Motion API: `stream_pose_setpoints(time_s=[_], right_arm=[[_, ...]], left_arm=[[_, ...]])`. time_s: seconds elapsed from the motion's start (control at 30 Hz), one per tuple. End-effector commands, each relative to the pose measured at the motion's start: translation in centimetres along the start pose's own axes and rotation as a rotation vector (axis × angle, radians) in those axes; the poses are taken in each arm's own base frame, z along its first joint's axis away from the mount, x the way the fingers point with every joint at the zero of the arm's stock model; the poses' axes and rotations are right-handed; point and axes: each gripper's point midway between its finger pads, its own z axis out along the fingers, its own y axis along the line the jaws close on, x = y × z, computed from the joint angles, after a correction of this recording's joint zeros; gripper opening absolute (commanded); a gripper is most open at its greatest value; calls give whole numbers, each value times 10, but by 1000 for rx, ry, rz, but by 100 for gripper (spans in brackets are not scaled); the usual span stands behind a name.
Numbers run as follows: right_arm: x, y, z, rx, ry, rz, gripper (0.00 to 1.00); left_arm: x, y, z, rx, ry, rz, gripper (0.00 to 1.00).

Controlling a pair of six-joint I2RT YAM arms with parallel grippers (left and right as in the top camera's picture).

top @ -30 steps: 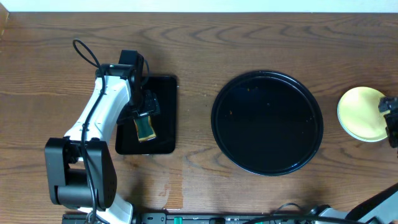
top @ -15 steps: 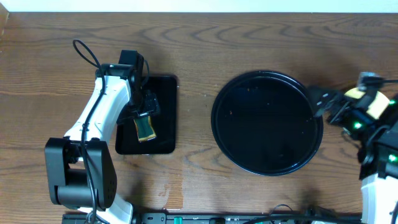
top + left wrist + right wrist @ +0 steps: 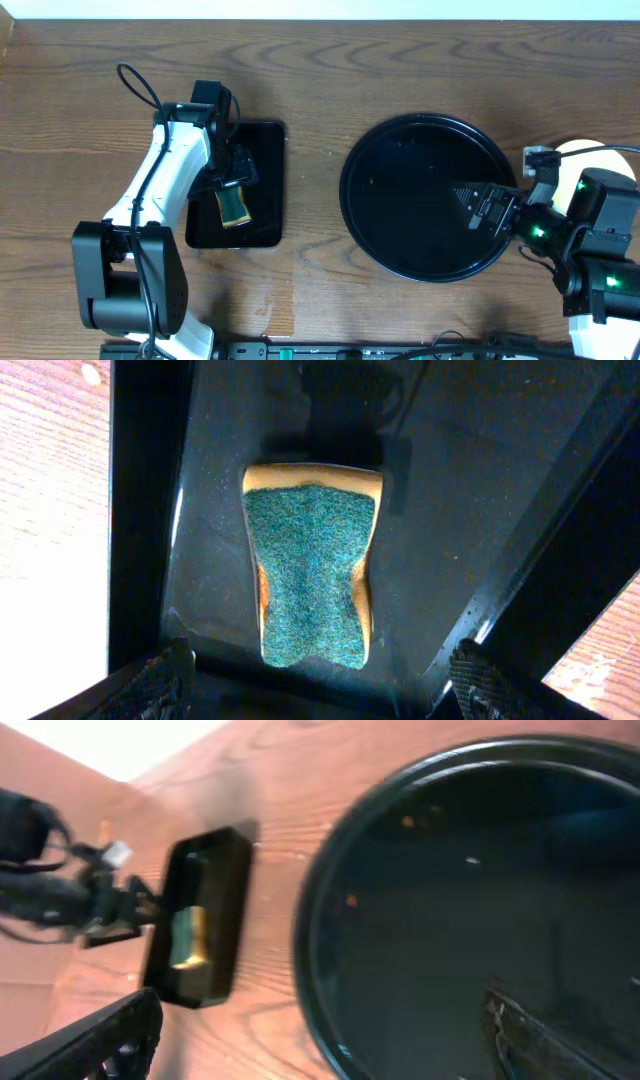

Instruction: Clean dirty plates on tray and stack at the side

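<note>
Black and shiny, the big round tray (image 3: 400, 150) lies under the right gripper (image 3: 480, 205). The gripper's two fingers are spread wide and nothing is between them. They hang over the right side of the tray, just inside its rim. The right wrist camera is blurry. It shows one fingertip (image 3: 110, 1035) at the bottom left and the other at the bottom right, with the dark floor of the tray between them.

Behind those fingers, past the rim and off the tray, a pale yellow plate (image 3: 590, 158) rests on the wooden table (image 3: 320, 80). The right arm hides most of it, so I cannot tell if more plates lie under it.

The left gripper (image 3: 232, 190) hangs over a small black tray (image 3: 265, 150) with rounded corners. Its fingers are wide apart too, and they hold nothing. A sponge (image 3: 312, 575) lies flat in that small tray, with its rough green side up and its yellow part below. From the left wrist camera the sponge sits just ahead of the fingertips (image 3: 165, 680). It is in line with the middle of the gap and touches neither one.
</note>
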Motion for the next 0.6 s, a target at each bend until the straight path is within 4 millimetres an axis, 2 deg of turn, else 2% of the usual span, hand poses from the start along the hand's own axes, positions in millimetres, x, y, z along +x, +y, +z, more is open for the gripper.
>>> stream_pose_setpoints(time_s=[0.0,0.07,0.33,0.47,0.57], right_arm=[[-4,-18,-3,118,-21,-29,99],[-5,-21,-3,139,-29,-52,99],[-17,-2,-17,104,-128,-303,99],[-29,11,-28,86,-261,-445,99],[-26,20,-36,57,-395,-538,99]], left_arm=[[-1,2,0,-6,0,-5,83],[-1,2,0,-6,0,-5,83],[-1,2,0,-6,0,-6,83],[-1,2,0,-6,0,-5,83],[-1,2,0,-6,0,-5,83]])
